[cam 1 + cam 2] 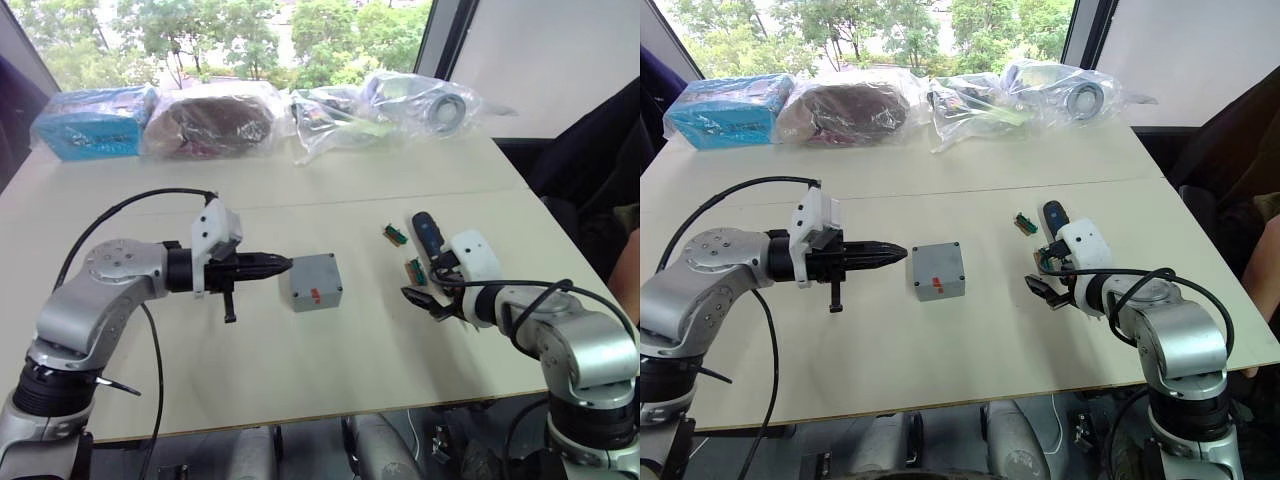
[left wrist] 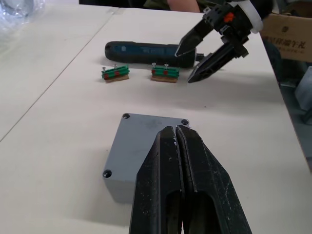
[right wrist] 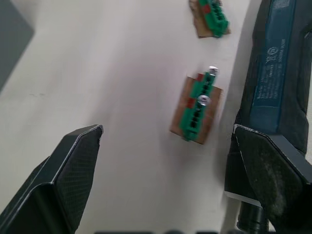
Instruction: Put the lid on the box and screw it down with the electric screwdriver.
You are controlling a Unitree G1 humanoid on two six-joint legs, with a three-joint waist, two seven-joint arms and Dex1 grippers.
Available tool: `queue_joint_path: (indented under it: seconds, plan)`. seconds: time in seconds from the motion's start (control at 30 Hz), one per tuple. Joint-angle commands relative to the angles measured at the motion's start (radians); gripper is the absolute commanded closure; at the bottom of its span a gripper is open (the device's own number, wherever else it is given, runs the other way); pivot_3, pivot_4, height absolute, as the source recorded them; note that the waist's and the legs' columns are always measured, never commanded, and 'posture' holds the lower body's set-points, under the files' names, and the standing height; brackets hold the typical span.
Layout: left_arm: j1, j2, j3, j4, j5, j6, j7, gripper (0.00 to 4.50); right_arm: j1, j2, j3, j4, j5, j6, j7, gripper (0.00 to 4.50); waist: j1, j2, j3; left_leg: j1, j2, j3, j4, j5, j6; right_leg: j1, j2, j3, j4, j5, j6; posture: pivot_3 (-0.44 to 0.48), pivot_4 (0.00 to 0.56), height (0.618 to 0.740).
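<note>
Your right pincer (image 1: 432,296) hangs spread wide, the electric screwdriver (image 1: 427,236) just beyond it, lengthwise away from you; left pincer (image 1: 283,264) pressed together beside the box (image 1: 310,282).

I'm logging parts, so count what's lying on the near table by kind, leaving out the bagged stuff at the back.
Box, lid on: 1
Screwdriver: 1
Green pieces: 2
Total: 4

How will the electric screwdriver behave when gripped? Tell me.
The electric screwdriver looks rigid and round-bodied, so it may roll if the open right gripper nudges it. Its smooth casing could slip between the fingers. It lies flat on the table, so tipping seems unlikely.
</note>
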Motion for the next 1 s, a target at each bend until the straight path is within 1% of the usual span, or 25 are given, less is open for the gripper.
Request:
queue_joint_path:
  seconds: [0.03, 0.33, 0.63, 1.0]
  plan:
    - [-0.031, -0.002, 0.004, -0.005, 0.005, -0.025, 0.009, 4.50, -0.010, -0.010, -0.017, 0.010, 0.013, -0.032, -0.010, 0.02, 0.001, 0.000, 0.000, 0.000, 0.000, 0.000, 0.000, 0.000, 0.000, 0.000, 0.000, 0.000, 0.000, 0.000, 0.000, 0.000, 0.150, 0.740]
    - [-0.036, -0.002, -0.004, -0.001, 0.005, -0.031, 0.017, 4.50, -0.037, 0.038, 0.005, 0.109, 0.008, -0.149, -0.064, 0.02, 0.000, 0.000, 0.000, -0.001, 0.000, 0.000, 0.000, 0.000, 0.000, 0.000, 0.000, 0.000, 0.000, 0.000, 0.000, 0.000, 0.150, 0.740]
    - [-0.035, 0.007, -0.001, -0.004, 0.007, -0.032, 0.024, 4.50, -0.043, 0.056, 0.020, 0.179, 0.009, -0.221, -0.102, 0.02, 0.001, 0.000, 0.000, -0.002, 0.000, 0.000, 0.000, 0.000, 0.000, -0.001, 0.000, 0.000, 0.000, 0.000, 0.000, 0.000, 0.150, 0.740]
    - [-0.036, 0.009, -0.006, -0.003, 0.010, -0.033, 0.026, 4.50, -0.023, 0.045, 0.026, 0.169, 0.025, -0.230, -0.108, 0.02, 0.001, 0.000, 0.000, -0.003, 0.000, 0.000, 0.000, 0.000, 0.000, -0.002, 0.000, 0.000, 0.000, 0.000, 0.000, 0.000, 0.150, 0.740]
